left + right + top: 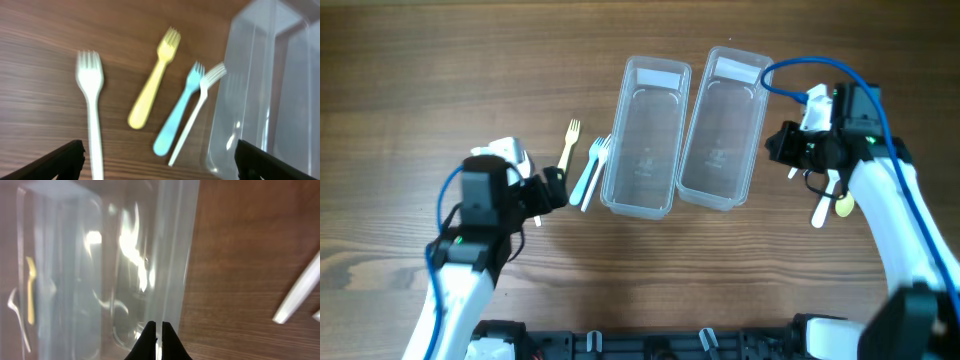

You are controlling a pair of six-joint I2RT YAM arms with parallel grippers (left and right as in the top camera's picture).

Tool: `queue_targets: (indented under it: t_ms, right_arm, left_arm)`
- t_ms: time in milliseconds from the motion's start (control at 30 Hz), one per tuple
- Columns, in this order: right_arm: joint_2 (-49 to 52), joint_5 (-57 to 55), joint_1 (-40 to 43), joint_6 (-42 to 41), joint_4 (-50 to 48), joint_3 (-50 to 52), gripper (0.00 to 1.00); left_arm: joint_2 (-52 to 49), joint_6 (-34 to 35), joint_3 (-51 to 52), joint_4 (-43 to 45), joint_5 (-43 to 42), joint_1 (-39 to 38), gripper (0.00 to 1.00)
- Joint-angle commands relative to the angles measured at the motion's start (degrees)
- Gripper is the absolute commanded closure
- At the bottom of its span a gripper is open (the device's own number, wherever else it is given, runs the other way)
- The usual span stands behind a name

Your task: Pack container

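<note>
Clear plastic: two long rectangular tubs lay side by side at mid-table, the left clear tub [658, 66] and the right clear tub [740, 58]. Both looked empty, and their long axes ran away from the robot.
Cutlery to pack: four forks lay on the wooden table [40, 30] outside the left clear tub's outer wall. They were a white plastic fork [90, 105], a yellow plastic fork [152, 85], a pale blue plastic fork [177, 112] and a thin white fork [197, 112]. The thin one lay just beside that wall.
Left gripper [159, 162]: its fingers stood wide apart, held nothing, and hung over the forks' handle ends.
Deciding relation: all four forks pointed tines away from the left gripper and handles toward it, so their long axes crossed the line between the fingertips. The pale blue plastic fork's handle lay nearest the middle of the gap. The white plastic fork sat off toward the fingertip farther from the tubs.
Right gripper [157, 337]: its fingers were pressed together at the right clear tub's long wall. Whether they nipped the thin rim could not be told.
Right side: a white plastic utensil [823, 208] and a cream spoon-like piece [843, 205] lay near the right arm, partly hidden.
Nearer arm: the left, for the forks, probably needing a small sideways centring and a descent before it closed.
</note>
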State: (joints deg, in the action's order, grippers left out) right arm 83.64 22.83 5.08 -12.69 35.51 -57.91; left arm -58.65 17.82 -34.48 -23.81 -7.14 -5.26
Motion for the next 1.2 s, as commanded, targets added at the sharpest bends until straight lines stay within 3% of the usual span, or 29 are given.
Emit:
queue_targets:
  t_ms: [0, 67, 167, 300, 533, 1167]
  right_arm:
    - [-8.0, -3.2, 0.2, 0.7, -0.6, -1.1, 0.96]
    - [-11.1, -3.7, 0.2, 0.7, -0.6, -1.1, 0.96]
    - [-14.9, -3.8, 0.2, 0.7, -0.6, -1.1, 0.96]
    - [-18.1, -3.8, 0.2, 0.7, -0.3, -1.1, 0.95]
    - [-18.5, -3.7, 0.2, -1.0, 0.7, -1.1, 0.96]
    - [-18.5, -4.0, 0.2, -0.2, 3.0, -1.1, 0.96]
  left_arm:
    - [-8.2, -3.6, -1.6, 1.9, 1.1, -4.4, 0.14]
    - [-11.9, -6.4, -3.1, 1.9, 1.6, -6.6, 0.3]
    - [-16.2, -10.0, -5.7, 0.9, 4.6, -10.1, 0.7]
    - [-19.4, -12.5, -8.5, -0.2, 12.2, -14.8, 0.96]
    - [-20.9, -15.0, -9.4, 3.4, 14.5, -20.6, 0.96]
    - [-21.0, -6.8, -9.6, 7.2, 12.6, -31.3, 0.96]
